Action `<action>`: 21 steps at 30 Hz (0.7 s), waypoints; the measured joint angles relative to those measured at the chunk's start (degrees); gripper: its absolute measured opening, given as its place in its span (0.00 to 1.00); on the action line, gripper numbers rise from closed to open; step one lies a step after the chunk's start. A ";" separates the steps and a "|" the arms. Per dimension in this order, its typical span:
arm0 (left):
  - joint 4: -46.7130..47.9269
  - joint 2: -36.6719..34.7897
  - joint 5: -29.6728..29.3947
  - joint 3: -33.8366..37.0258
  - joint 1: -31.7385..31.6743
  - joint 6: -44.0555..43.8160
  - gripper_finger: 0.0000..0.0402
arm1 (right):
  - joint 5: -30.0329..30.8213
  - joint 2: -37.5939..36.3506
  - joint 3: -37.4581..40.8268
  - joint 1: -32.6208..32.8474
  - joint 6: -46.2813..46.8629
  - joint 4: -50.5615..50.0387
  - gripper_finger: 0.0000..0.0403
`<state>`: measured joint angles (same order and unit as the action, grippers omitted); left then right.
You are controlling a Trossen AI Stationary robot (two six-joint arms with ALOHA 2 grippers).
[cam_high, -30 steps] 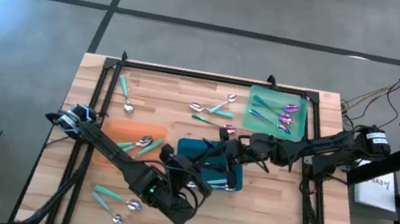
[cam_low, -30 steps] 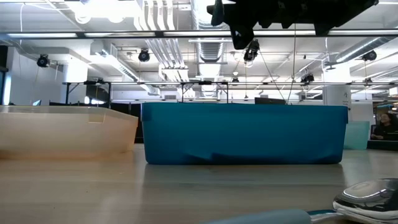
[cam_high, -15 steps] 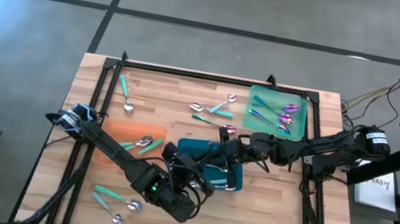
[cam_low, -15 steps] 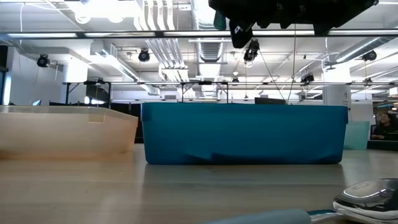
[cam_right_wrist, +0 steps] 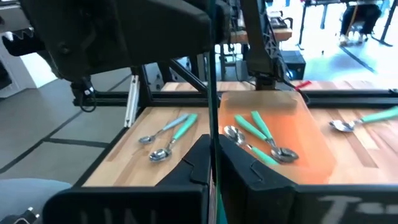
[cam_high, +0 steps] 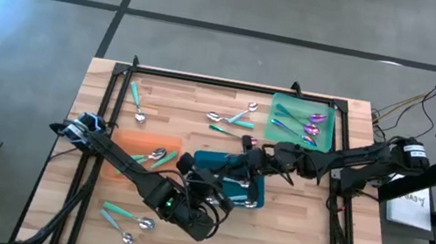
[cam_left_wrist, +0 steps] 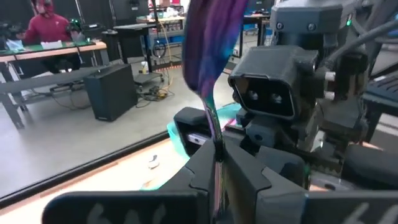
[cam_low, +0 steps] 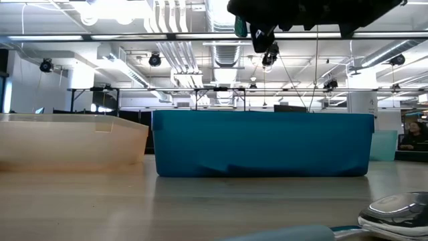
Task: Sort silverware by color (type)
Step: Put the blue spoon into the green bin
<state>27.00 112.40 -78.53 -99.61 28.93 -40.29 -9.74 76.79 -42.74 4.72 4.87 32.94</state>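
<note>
My left gripper (cam_high: pixel 208 190) is over the teal tray (cam_high: pixel 258 191), shut on an iridescent purple-blue spoon (cam_left_wrist: pixel 211 37). My right gripper (cam_high: pixel 239 168) is just beyond it, facing it, also over the teal tray, shut on the same spoon, seen edge-on. The right gripper's camera block fills the left wrist view behind the spoon. In the low view the dark grippers (cam_low: pixel 257 30) hang well above the teal tray (cam_low: pixel 261 144), with a bit of teal showing beside them. My left gripper pinches the purple spoon's thin handle (cam_left_wrist: pixel 215 134) between its two fingers. The spoon stands out past the fingertips, head at the free end, lifted clear of the tray. My right gripper pinches the same spoon's handle (cam_right_wrist: pixel 211 127) between its two fingers. The spoon sticks out past the fingertips, clear of the table.
The orange tray (cam_high: pixel 131 138) at the left holds three teal pieces (cam_right_wrist: pixel 255 134). The green tray (cam_high: pixel 282 137) at the far right holds purple pieces. Loose teal silverware lies at the far left (cam_high: pixel 137 104), far middle (cam_high: pixel 232 120) and near edge (cam_high: pixel 126 218).
In the low view the dark gripper tip is still above the teal tray, and a bit of teal now shows beside it. The right gripper has just shut on the left gripper's spoon.
</note>
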 joint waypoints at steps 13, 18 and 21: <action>0.80 0.00 5.58 -0.11 -0.16 5.77 0.27 | 7.13 -11.01 -0.02 -2.13 0.54 -22.82 0.02; 2.71 0.00 7.46 -0.11 -0.16 5.48 0.36 | 16.86 -19.31 -0.02 -4.79 0.57 -43.05 0.02; 3.33 0.00 7.56 -0.11 -0.16 5.37 0.38 | 22.45 -23.55 -0.02 -8.15 1.15 -53.76 0.02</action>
<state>30.33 112.40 -70.97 -99.72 28.77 -34.92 12.72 53.24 -42.76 -3.43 6.02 -20.82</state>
